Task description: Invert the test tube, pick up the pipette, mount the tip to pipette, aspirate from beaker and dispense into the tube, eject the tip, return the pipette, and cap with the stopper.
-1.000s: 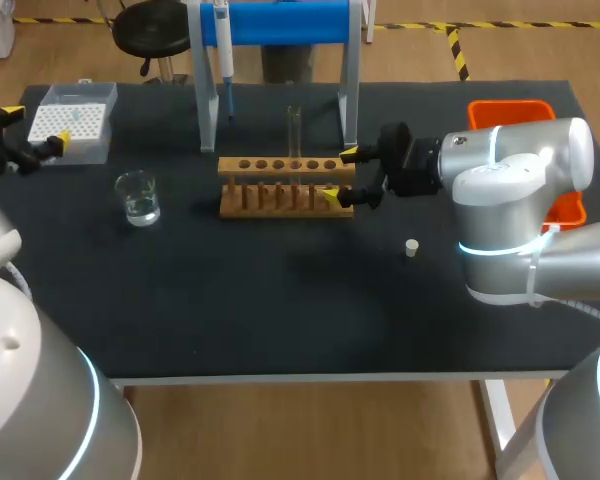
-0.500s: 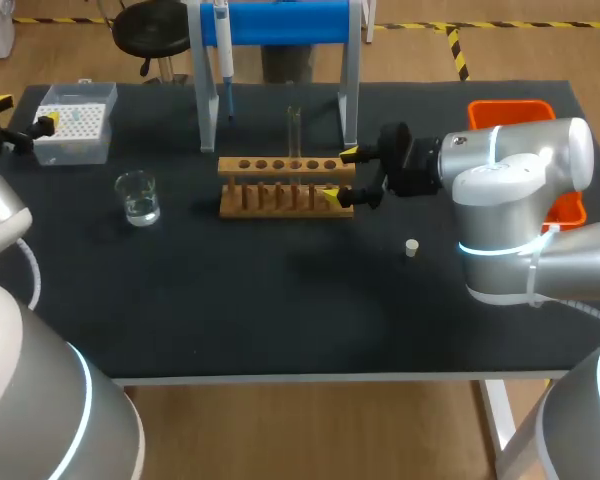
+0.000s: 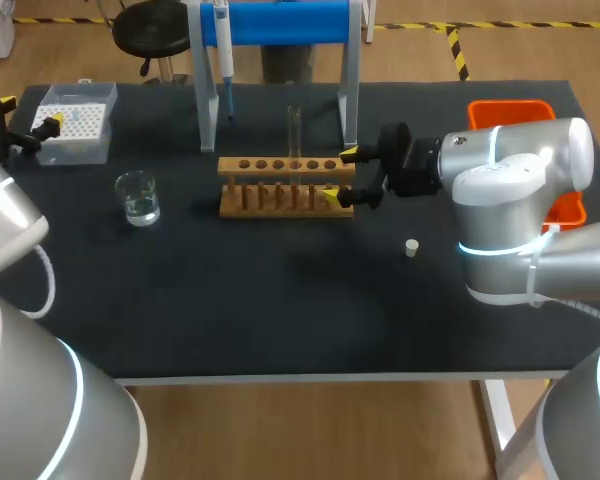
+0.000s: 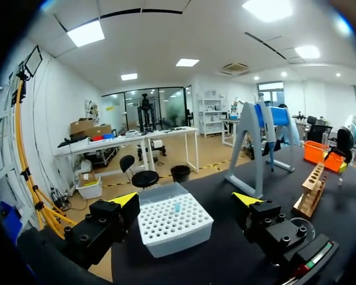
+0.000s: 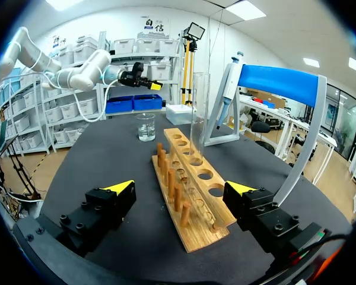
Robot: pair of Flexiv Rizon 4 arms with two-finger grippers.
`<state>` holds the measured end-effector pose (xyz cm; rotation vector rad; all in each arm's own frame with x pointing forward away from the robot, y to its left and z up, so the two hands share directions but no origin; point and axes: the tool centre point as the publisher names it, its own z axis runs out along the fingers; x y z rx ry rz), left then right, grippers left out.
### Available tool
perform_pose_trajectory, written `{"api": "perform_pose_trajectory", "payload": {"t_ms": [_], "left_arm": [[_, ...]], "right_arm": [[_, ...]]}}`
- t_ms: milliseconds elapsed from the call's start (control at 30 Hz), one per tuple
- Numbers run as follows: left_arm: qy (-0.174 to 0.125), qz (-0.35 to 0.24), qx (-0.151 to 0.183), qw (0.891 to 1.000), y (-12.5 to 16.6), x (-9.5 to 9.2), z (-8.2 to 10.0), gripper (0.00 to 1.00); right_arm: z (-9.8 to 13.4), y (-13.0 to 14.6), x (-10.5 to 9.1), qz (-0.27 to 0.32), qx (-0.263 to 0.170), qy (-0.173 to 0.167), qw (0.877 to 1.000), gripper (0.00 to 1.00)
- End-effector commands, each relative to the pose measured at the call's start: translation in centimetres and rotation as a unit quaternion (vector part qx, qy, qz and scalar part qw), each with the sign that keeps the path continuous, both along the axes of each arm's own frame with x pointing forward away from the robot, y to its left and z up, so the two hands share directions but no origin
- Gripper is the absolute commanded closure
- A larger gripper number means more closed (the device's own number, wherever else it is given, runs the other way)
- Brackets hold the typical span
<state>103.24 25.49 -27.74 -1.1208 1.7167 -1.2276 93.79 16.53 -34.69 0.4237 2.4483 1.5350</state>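
Note:
A clear test tube point(image 3: 294, 135) stands upright in the wooden rack point(image 3: 280, 186). My right gripper point(image 3: 341, 175) is open at the rack's right end, one finger on each side of it and touching nothing. In the right wrist view the rack point(image 5: 193, 202) runs out from between the open fingers of my right gripper point(image 5: 181, 189), with the tube point(image 5: 199, 113) further along it. The pipette point(image 3: 223, 50) hangs on the blue stand. My left gripper point(image 3: 30, 114) is open beside the tip box point(image 3: 75, 120). In the left wrist view the tip box point(image 4: 173, 222) lies just ahead of that gripper point(image 4: 186, 200). A beaker point(image 3: 137, 197) holds water. The stopper point(image 3: 412, 248) lies loose.
An orange bin point(image 3: 530, 112) sits at the back right behind my right arm. The stand's white legs point(image 3: 208, 110) rise just behind the rack. The table's front edge point(image 3: 300, 378) is near.
My left gripper has shifted a little back and left along the tip box's left side. The right arm and everything on the table have stayed put.

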Motion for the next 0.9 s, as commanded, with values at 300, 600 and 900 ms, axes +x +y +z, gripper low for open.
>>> {"api": "perform_pose_trajectory", "payload": {"t_ms": [300,600,900], "left_arm": [[-0.004,0.01,0.001,1.0,-0.24,-0.08,-0.08,0.0],[-0.004,0.01,0.001,1.0,-0.24,-0.08,-0.08,0.0],[0.001,0.016,-0.006,1.0,-0.2,0.64,-0.71,0.0]], "right_arm": [[0.01,-0.07,-0.08,0.0,0.0,0.0,1.0,0.0],[0.01,-0.07,-0.08,0.0,0.0,0.0,1.0,0.0],[0.01,-0.07,-0.08,0.0,0.0,0.0,1.0,0.0]]}}
